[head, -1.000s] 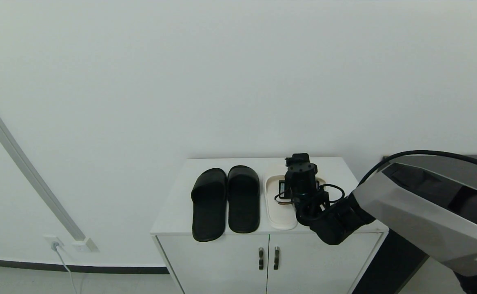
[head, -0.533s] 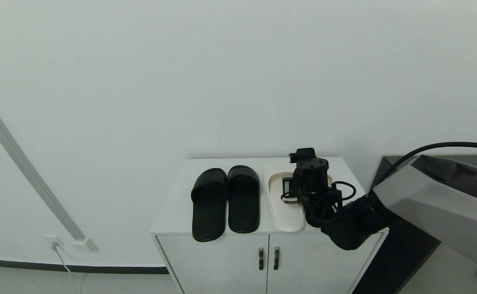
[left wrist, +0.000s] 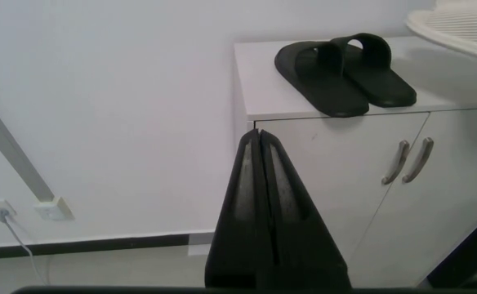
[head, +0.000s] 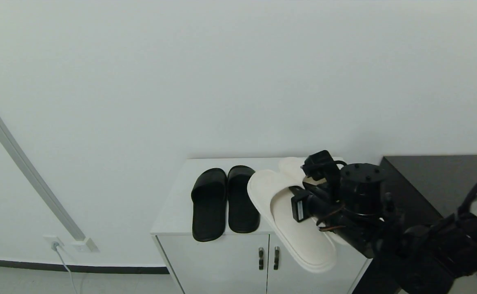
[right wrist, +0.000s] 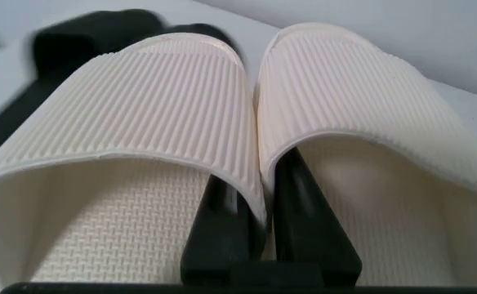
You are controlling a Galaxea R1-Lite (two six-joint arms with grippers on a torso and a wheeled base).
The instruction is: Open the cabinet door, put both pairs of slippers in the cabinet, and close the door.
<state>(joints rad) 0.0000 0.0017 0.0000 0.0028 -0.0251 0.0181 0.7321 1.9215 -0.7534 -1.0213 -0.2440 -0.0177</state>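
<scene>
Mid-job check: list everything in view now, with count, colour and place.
cabinet: 1, white, against the wall, both doors shut
door handles: 2, grey, where the doors meet
black slippers: 1 pair, black, side by side on the cabinet top
white slippers: 1 pair, cream-white, held tilted over the cabinet's front edge
dark surface: 1, black, right of the cabinet
wall socket: 1, white, low on the wall left of the cabinet
trunking: 1, grey, slanting down the wall to the socket
left gripper: 1, black, fingers shut, empty, before the cabinet's left side
right gripper: 1, black, fingers shut on the white slippers' straps
</scene>
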